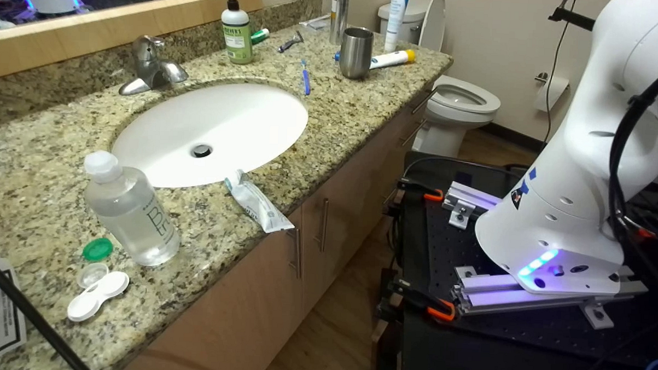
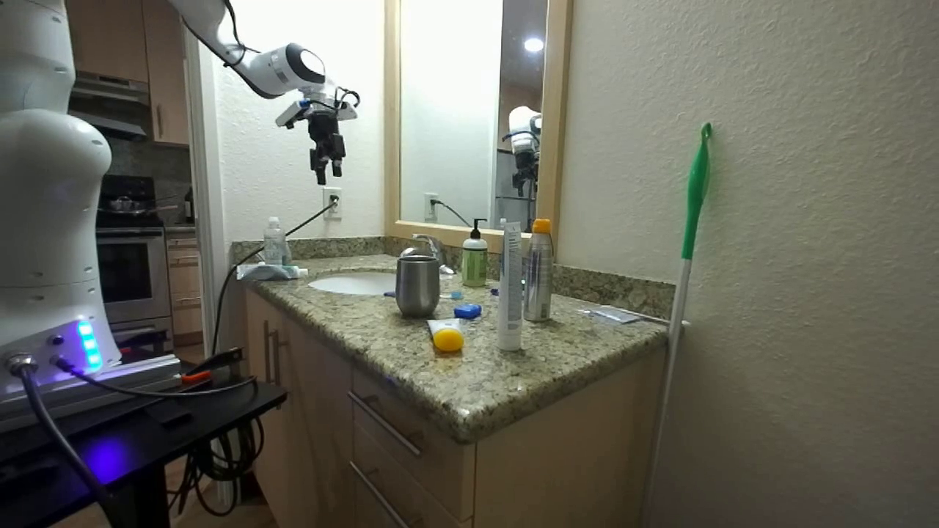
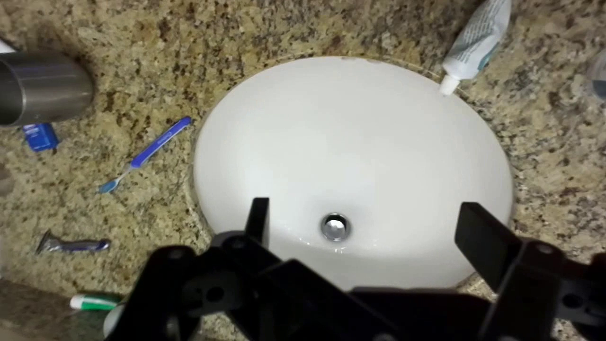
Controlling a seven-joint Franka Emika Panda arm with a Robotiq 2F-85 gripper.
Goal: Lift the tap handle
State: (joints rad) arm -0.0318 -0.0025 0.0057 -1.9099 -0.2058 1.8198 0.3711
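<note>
The tap handle (image 1: 149, 42) is a small chrome lever on top of the silver faucet (image 1: 156, 74), behind the white oval basin (image 1: 238, 121). The tap handle (image 2: 424, 237) also shows in an exterior view, partly behind a steel cup. My gripper (image 2: 329, 176) is high above the counter, apart from the faucet, with its fingers pointing down. In the wrist view my gripper (image 3: 363, 208) is open and empty over the basin (image 3: 350, 132) and its drain (image 3: 335, 227). The faucet and tap handle do not show in the wrist view.
A green soap bottle (image 1: 237, 36) stands beside the faucet. A steel cup (image 1: 356, 53), a toothbrush (image 3: 158, 144), a razor (image 3: 73, 245) and a toothpaste tube (image 3: 478, 42) lie around the basin. A clear bottle (image 1: 134, 211) stands near the front. A mirror (image 2: 451, 110) is behind the counter.
</note>
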